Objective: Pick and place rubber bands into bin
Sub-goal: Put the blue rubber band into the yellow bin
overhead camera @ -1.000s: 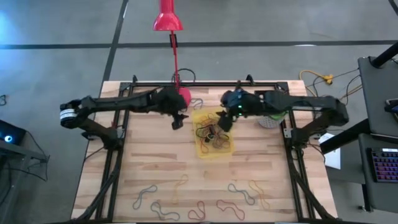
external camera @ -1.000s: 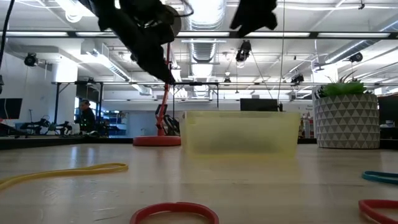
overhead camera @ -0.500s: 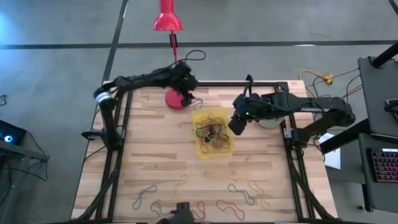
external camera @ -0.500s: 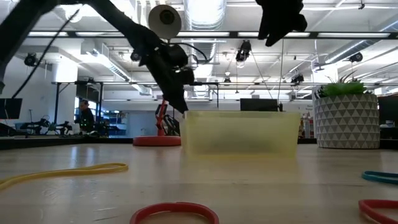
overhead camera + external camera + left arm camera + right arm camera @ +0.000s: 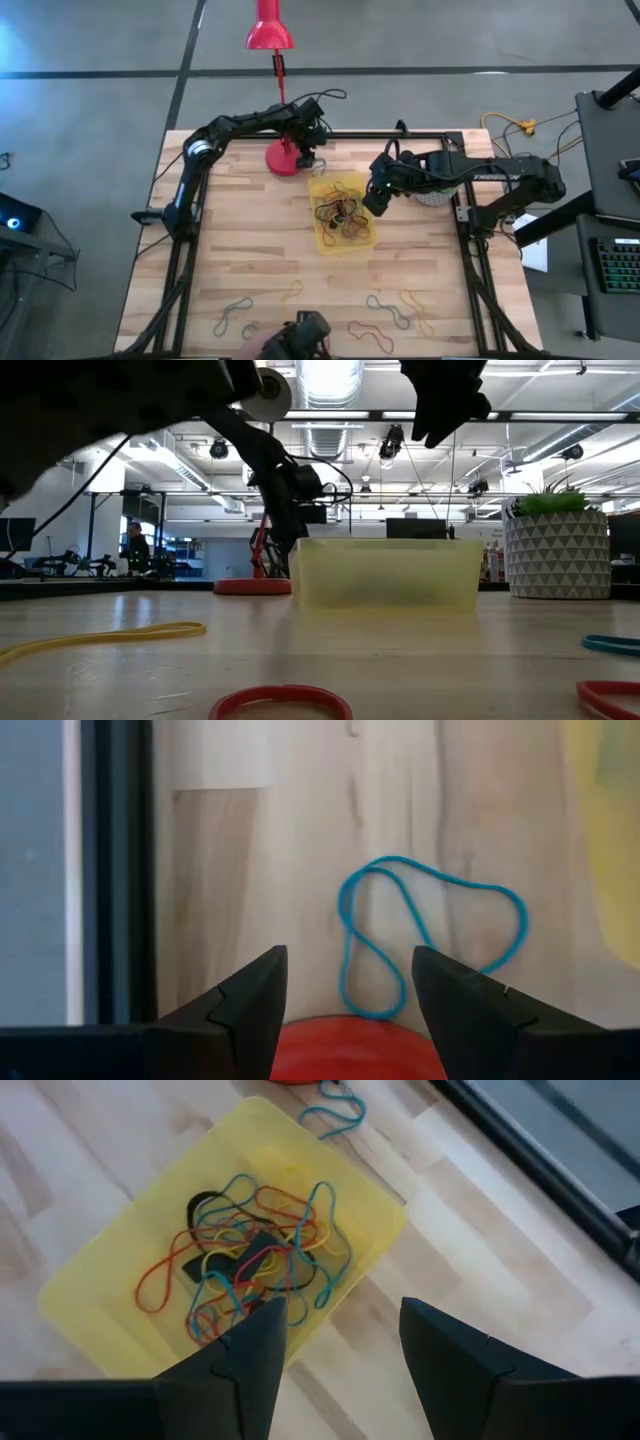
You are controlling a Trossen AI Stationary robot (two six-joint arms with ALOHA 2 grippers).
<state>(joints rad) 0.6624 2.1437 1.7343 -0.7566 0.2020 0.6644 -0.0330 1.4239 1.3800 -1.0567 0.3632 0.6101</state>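
Observation:
The yellow bin sits mid-table and holds a tangle of rubber bands in red, blue, yellow and black. My right gripper hovers open above the bin's right edge, high over it in the low view. My left gripper is open at the far edge, over the red lamp base. A blue band lies flat on the wood just beyond its fingers. More loose bands lie along the near edge.
The red lamp base and its stem stand close to my left gripper. A white plant pot stands right of the bin, under my right arm. A dark object shows at the near edge. Bare wood lies left of the bin.
My left arm has swung away from the bin's left side toward the table's far edge and now hangs over the lamp base. My right gripper has shifted slightly toward the bin's right edge. A dark object has come in at the near edge.

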